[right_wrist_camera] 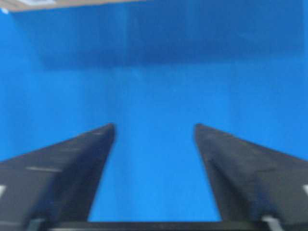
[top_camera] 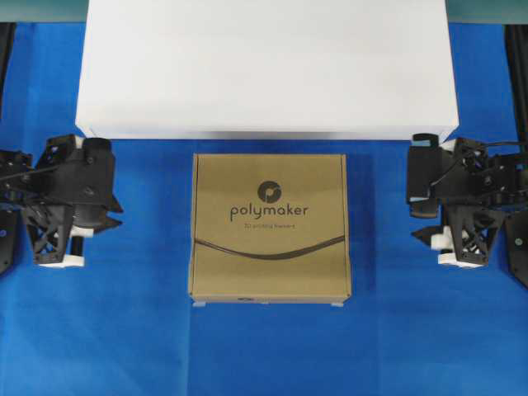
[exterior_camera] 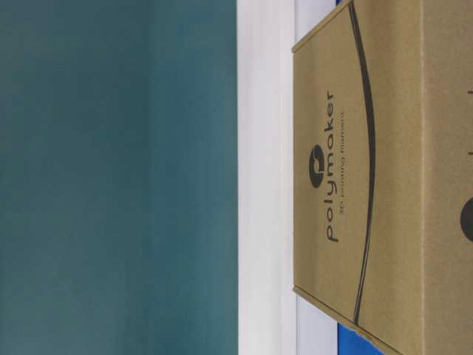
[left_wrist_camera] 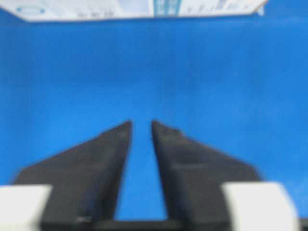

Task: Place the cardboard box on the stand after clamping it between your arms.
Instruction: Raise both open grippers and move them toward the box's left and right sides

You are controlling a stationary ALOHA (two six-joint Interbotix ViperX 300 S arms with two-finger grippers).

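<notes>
Two arms flank one cardboard box [top_camera: 271, 227], which lies flat on the blue cloth [top_camera: 264, 355] just at six o'clock of the one white stand [top_camera: 264, 74]. Left gripper [top_camera: 92, 216] at nine o'clock and right gripper [top_camera: 429, 216] at three o'clock both hang apart from it, jaws parted and empty, the left's narrowly. Approach seems the step; next, each must close in on its side of the box to clamp it.

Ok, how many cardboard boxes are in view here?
1. The box lies flat on the blue cloth, just in front of the stand, between the two arms. None looks hidden.
</notes>
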